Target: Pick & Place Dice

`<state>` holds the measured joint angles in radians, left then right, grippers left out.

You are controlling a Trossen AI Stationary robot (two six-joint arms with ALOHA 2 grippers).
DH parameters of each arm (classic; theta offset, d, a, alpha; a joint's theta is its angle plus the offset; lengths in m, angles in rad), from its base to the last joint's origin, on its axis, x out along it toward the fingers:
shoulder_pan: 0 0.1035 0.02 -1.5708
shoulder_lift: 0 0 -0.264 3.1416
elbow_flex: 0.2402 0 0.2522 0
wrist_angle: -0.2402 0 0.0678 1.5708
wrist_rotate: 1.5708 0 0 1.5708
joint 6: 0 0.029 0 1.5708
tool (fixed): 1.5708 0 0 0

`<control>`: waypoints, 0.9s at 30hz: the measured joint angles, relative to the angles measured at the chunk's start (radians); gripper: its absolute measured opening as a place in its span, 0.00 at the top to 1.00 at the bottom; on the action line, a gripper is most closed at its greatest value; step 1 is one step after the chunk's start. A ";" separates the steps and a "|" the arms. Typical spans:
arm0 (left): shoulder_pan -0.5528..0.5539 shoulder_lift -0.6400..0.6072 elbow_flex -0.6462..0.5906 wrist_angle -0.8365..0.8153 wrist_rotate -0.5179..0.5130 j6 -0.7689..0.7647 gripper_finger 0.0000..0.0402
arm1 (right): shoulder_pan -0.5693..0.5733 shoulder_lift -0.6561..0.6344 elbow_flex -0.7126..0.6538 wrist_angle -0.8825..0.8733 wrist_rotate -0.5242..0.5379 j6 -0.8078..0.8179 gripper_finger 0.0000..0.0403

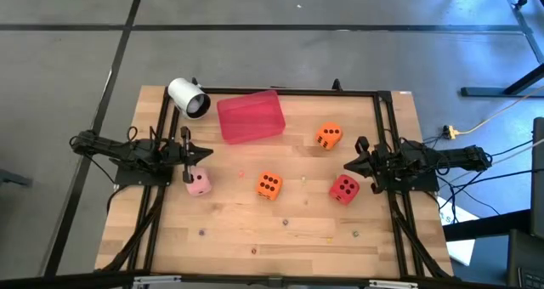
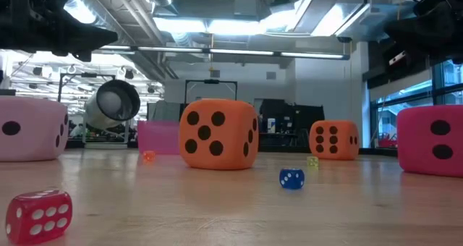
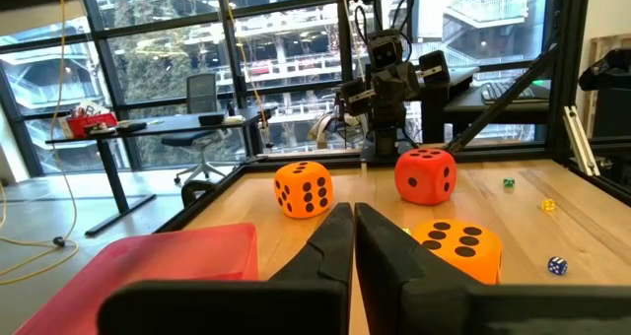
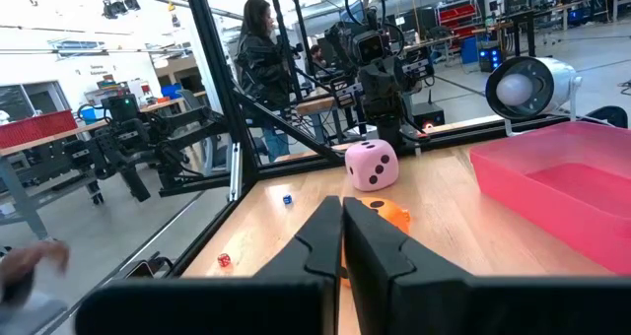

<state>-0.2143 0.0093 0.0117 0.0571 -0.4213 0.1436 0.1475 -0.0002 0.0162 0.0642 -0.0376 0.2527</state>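
Four soft pip-marked cubes lie on the wooden table (image 1: pixel 229 229) from above: the pale pink die (image 1: pixel 198 183) just beside the left gripper (image 1: pixel 204 154), the red die (image 1: pixel 344 188) near the right gripper (image 1: pixel 350 165), two orange dice (image 1: pixel 269 184) between, while both wrist views show fingers pressed together, seemingly touching nothing.

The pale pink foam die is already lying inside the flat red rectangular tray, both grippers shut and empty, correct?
Not inside: the high view shows the pale pink foam die on the bare wood by the left gripper, apart from the flat red rectangular tray. The right gripper is shut and empty too.
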 joint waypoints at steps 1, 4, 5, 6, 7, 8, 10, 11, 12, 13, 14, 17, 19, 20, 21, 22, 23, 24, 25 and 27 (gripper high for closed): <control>0.000 0.000 0.000 0.000 0.000 0.000 0.98 | 0.000 0.000 0.000 0.000 0.000 0.000 0.96; 0.000 0.000 0.000 0.000 0.000 0.000 0.98 | 0.000 0.000 0.000 0.000 0.000 0.000 0.96; 0.000 0.000 0.000 0.000 0.000 0.000 0.98 | 0.000 0.000 0.000 0.000 0.000 0.000 0.96; 0.000 0.000 0.000 0.000 0.000 0.000 0.98 | 0.000 0.000 0.000 0.000 0.000 0.000 0.96; 0.000 0.000 0.000 0.000 0.000 0.000 0.98 | 0.000 0.000 0.000 0.000 0.000 0.000 0.96; 0.000 0.000 0.000 0.000 0.000 0.000 0.98 | 0.000 0.000 0.000 0.000 0.000 0.000 0.96; 0.000 0.000 0.000 0.000 0.000 0.000 0.98 | 0.000 0.000 0.000 0.000 0.000 0.000 0.96; 0.000 0.000 0.000 0.000 0.000 0.000 0.98 | 0.000 0.000 0.000 0.000 0.000 0.000 0.96; 0.000 0.000 0.000 0.000 0.000 0.000 0.99 | 0.000 0.000 0.000 0.000 0.000 0.000 0.96; 0.000 0.000 0.000 0.000 0.000 0.000 0.99 | 0.000 0.000 0.000 0.000 0.000 0.000 0.96; 0.000 0.000 0.000 0.000 0.000 0.000 0.99 | 0.000 0.000 0.000 0.000 0.000 -0.003 0.96; 0.000 0.000 0.000 0.006 0.000 0.000 0.99 | 0.000 0.000 0.000 0.000 0.000 -0.007 0.96; 0.000 0.000 0.000 0.010 0.000 0.000 0.99 | 0.000 0.000 0.000 0.004 0.004 -0.006 0.96; 0.000 0.000 0.000 0.014 0.000 0.000 0.98 | 0.000 0.000 0.000 0.006 0.004 0.006 0.96; 0.000 0.000 0.000 0.017 -0.001 0.000 0.98 | 0.000 0.000 0.000 0.008 0.005 0.019 0.96; 0.000 0.000 0.000 0.022 -0.001 0.000 0.99 | 0.000 0.000 0.000 0.010 0.005 0.028 0.96; 0.000 0.000 0.000 0.028 -0.001 0.000 0.99 | 0.000 0.000 0.000 0.011 0.005 0.033 0.96; 0.000 0.000 0.000 0.032 -0.002 0.000 0.99 | 0.000 0.000 0.000 0.011 0.006 0.036 0.96; 0.000 0.000 0.000 0.033 -0.001 0.000 0.98 | 0.000 0.000 0.000 0.010 0.006 0.037 0.96; 0.000 0.000 0.000 0.038 -0.001 0.000 0.98 | 0.000 0.000 0.000 0.011 0.006 0.027 0.96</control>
<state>-0.2144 0.0092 0.0118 0.0947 -0.4225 0.1440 0.1477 -0.0002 0.0164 0.0756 -0.0311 0.2800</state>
